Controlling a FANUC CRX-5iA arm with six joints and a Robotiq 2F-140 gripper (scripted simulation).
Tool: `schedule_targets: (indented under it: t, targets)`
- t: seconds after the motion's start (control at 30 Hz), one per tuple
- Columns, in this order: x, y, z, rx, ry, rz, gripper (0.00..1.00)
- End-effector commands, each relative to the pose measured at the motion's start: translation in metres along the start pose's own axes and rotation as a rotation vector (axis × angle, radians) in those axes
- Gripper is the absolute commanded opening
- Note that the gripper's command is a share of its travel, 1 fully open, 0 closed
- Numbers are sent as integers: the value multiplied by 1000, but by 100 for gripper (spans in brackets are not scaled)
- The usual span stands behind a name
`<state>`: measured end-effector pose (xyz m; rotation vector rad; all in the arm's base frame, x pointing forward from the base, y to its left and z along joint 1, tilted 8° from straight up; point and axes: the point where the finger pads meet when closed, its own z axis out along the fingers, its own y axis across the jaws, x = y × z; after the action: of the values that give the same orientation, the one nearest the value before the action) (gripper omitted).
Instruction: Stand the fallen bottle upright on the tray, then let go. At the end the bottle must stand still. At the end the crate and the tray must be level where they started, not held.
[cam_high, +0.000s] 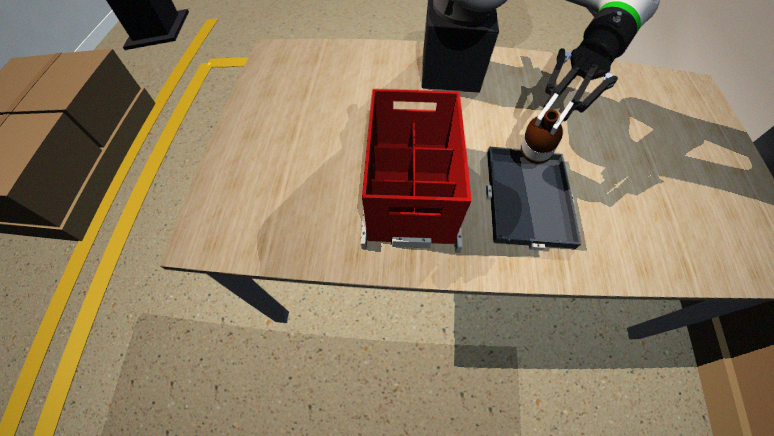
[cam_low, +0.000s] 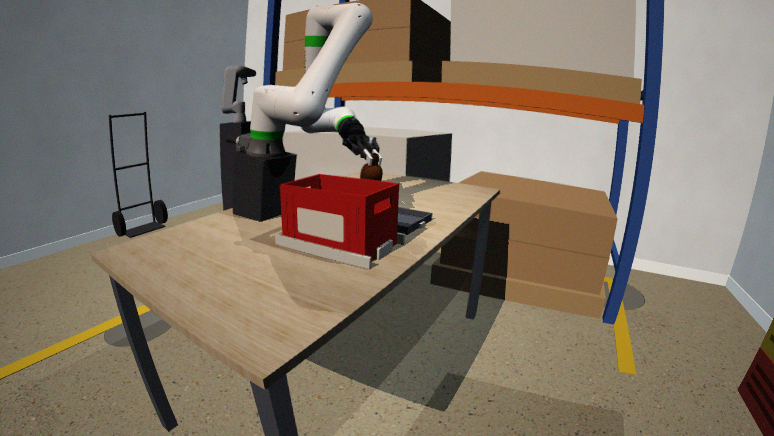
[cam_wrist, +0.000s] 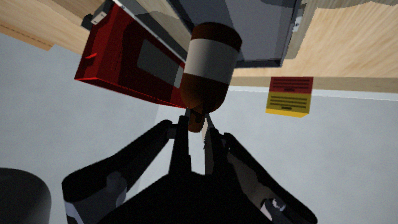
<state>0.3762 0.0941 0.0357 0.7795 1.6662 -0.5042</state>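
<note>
My gripper (cam_high: 548, 125) (cam_low: 374, 160) (cam_wrist: 195, 116) is shut on the neck of the brown bottle (cam_high: 543, 135) (cam_low: 371, 173) (cam_wrist: 212, 62), which has a white label band. The bottle is about upright, neck up, and overlaps the back rim of the dark tray (cam_high: 506, 203) (cam_low: 415, 219) (cam_wrist: 262, 30) in the top view. Its base is hidden behind the crate in the exterior view, so its exact height over the tray cannot be told. The tray lies level. The red crate (cam_high: 379, 223) (cam_low: 355, 230) (cam_wrist: 112, 57) stands level left of the tray in the top view.
Light metal stops (cam_high: 411, 242) (cam_low: 324, 251) sit around the crate's base, and small ones (cam_high: 537, 245) beside the tray. The robot's dark pedestal (cam_high: 459, 59) (cam_low: 262, 186) stands at the table's back edge, behind the crate. Crate dividers form several compartments.
</note>
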Motion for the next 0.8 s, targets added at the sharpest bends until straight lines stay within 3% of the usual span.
schedule_targets:
  t: [0.0,0.77]
  targets:
    - [-1,2,3,0,0,0,0]
    - [-3,7,9,0,0,0,0]
